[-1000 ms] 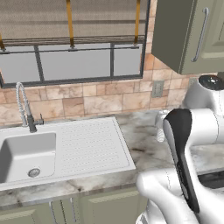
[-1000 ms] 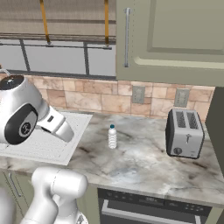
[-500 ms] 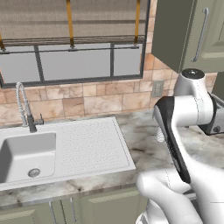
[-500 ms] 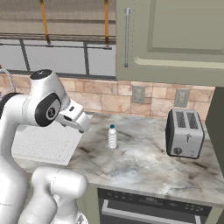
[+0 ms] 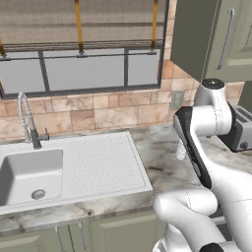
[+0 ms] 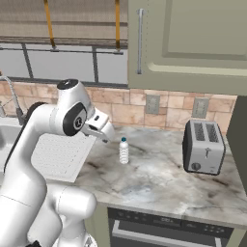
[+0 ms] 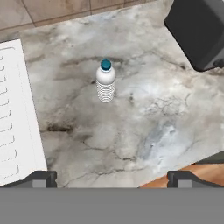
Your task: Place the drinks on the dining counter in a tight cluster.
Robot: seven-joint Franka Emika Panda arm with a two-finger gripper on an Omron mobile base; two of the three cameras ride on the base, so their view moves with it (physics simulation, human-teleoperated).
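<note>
The arm has swung forward and to the right since a second ago: its upper joint, then low at the left of the right base view, now stands tall over the worktop, and the gripper [image 6: 107, 131] points down and toward the bottle. The bottle itself has not shifted.

The bottle [image 6: 124, 151], small and clear with a blue cap, stands upright on the marble worktop [image 6: 159, 178], nearer the back wall than the front edge. It sits just right of the draining board's right edge and well left of the toaster. In the hand view the bottle [image 7: 105, 82] shows from above, upright, with bare marble all round it and nothing touching it. In the left base view only a sliver of the bottle [image 5: 180, 150] peeks out from behind the arm.

The gripper hangs up and to the left of the bottle, apart from it. Its fingers [image 7: 38, 179] stand wide apart at the bottom corners of the hand view, holding nothing.

The white draining board [image 5: 106, 160] runs left into the sink [image 5: 30, 173], with a coiled tap [image 5: 27, 120] at the sink's back edge. The toaster [image 6: 204, 146] stands toward the right end of the worktop, close to the tiled wall. A grey-green wall cabinet [image 6: 188, 41] hangs above, and an oven front [image 6: 171, 232] shows under the worktop's front edge.
</note>
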